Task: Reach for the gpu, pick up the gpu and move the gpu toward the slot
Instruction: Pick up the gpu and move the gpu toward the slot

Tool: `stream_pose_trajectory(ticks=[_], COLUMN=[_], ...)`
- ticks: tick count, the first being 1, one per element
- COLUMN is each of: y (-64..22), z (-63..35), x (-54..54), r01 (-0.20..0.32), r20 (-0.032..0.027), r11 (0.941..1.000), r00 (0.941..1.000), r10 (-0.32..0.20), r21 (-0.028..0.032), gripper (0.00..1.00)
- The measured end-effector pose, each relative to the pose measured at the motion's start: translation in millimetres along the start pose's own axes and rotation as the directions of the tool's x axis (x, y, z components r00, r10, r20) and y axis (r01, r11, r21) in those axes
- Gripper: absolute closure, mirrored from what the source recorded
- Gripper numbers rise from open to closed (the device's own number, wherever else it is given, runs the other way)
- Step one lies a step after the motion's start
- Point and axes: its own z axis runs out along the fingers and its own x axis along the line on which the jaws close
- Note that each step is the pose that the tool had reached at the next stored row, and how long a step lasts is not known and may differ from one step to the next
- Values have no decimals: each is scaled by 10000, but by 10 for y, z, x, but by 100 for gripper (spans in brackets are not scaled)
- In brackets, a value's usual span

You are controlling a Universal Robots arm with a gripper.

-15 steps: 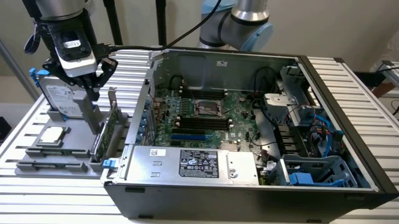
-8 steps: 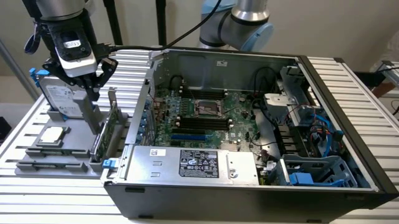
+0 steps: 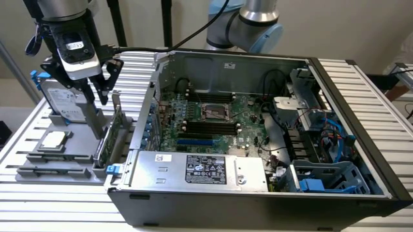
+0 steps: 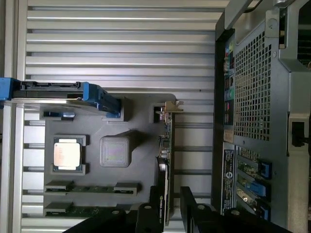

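The gpu (image 3: 107, 140) is a thin green card standing on edge in a grey holder tray (image 3: 76, 141) at the exterior view's left, its silver bracket (image 3: 117, 107) upward. My gripper (image 3: 96, 93) hangs just above it, open. In the wrist view the gpu (image 4: 168, 155) runs between the two dark fingertips (image 4: 190, 201), which straddle one end of the card with a gap still showing. The blue slot (image 3: 195, 143) lies on the motherboard inside the open computer case (image 3: 335, 96).
A silver hard drive with a blue frame (image 3: 61, 100) stands upright in the tray beside the gripper. A CPU (image 4: 66, 155) and narrow memory sticks (image 4: 82, 209) lie in the tray (image 4: 138, 111). The case wall (image 4: 262, 97) rises close beside the gpu.
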Motion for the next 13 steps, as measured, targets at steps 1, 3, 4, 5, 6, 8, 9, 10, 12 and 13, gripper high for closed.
stream_pose_trajectory(ticks=[1,3,4,5,6,8,9,10,12,13], y=[0,0,0,0,0,-17,-23,-29,-42,-49], z=[0,0,1,13,30,167,185,204,240,258], x=[0,0,0,0,0,0,0,0,0,0], r01=[0,0,0,0,1,0,-1,-1,-2,-2], r20=[0,0,-1,1,0,0,0,1,0,0], r11=[10000,10000,10000,10000,10000,10000,10000,10000,10000,10000], r00=[10000,10000,10000,10000,10000,10000,10000,10000,10000,10000], r10=[0,0,0,0,-1,0,1,1,2,2], r21=[0,0,1,-1,0,0,1,0,0,1], gripper=[64,58,58,58,58,58,58,58,58,58])
